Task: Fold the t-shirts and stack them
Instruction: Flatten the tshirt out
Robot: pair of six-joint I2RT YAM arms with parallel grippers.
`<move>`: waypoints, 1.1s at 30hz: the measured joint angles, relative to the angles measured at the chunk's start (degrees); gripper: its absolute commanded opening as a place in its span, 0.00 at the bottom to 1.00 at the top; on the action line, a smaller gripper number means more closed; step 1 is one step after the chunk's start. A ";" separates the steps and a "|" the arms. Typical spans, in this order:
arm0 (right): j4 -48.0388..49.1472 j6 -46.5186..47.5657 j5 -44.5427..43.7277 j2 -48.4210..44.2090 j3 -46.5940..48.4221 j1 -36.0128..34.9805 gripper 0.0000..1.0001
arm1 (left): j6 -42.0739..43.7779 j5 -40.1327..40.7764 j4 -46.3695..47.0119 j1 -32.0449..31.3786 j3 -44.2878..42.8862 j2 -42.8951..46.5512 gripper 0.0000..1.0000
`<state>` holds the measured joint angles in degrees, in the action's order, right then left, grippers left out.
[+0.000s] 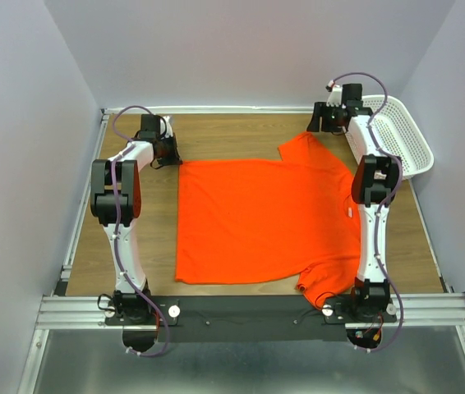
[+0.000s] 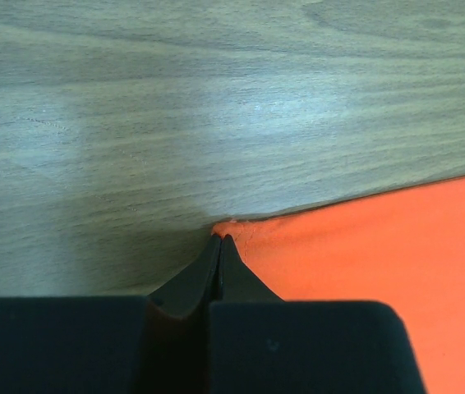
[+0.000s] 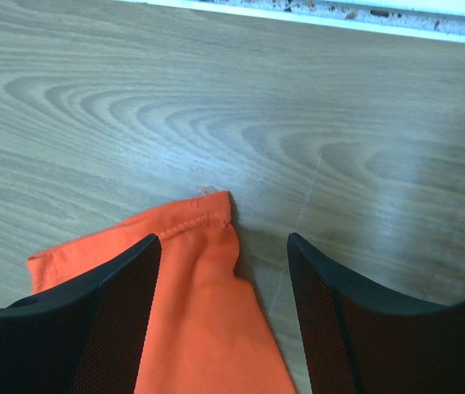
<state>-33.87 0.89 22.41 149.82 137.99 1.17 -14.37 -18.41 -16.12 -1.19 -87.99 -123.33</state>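
Note:
The orange-red t-shirt [image 1: 257, 222] lies spread flat on the wooden table, neck toward the right arm. My left gripper [image 1: 175, 156] is at the shirt's far left corner. In the left wrist view the gripper [image 2: 218, 240] is shut, its tips pinching the puckered corner of the cloth [image 2: 380, 246]. My right gripper [image 1: 315, 123] is at the far sleeve. In the right wrist view it [image 3: 223, 240] is open, its fingers apart on either side of the sleeve's end [image 3: 208, 312], low over the table.
A white perforated basket [image 1: 401, 135] stands at the far right corner, behind the right arm. A white rail [image 3: 339, 20] runs along the table's far edge. Bare wood [image 1: 216, 135] shows beyond the shirt.

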 measured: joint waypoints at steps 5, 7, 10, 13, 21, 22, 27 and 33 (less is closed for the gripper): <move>0.83 -0.63 1.20 2.56 2.47 0.00 0.68 | 0.02 -0.04 0.04 0.00 0.02 0.00 0.00; 1.03 -1.18 1.55 3.45 2.71 0.02 0.66 | 0.02 -0.04 0.07 0.00 0.04 0.00 0.00; 1.46 -1.53 2.43 4.22 3.17 0.02 0.63 | 0.04 -0.15 0.09 0.00 0.04 0.00 0.00; 1.49 -1.73 4.00 4.46 3.23 0.00 0.59 | 0.04 -0.24 0.09 0.07 0.04 0.00 0.00; 1.88 -1.99 7.58 5.18 3.48 0.00 0.45 | 0.04 -0.31 0.09 0.11 0.04 0.00 0.00; 1.86 -1.90 7.67 5.20 3.48 0.00 0.43 | 0.04 -0.31 0.09 0.11 0.04 0.00 0.00; 1.81 -1.57 7.67 5.22 3.48 0.00 0.19 | 0.04 -0.33 0.09 0.13 0.04 0.00 0.00; 1.79 -0.83 7.69 5.38 3.48 0.00 0.00 | 0.04 -0.46 0.09 0.24 0.04 0.00 0.00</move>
<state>-32.08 0.05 30.11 155.20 141.47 1.17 -14.33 -18.87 -16.03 -0.95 -87.94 -123.33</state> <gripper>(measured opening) 0.030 0.005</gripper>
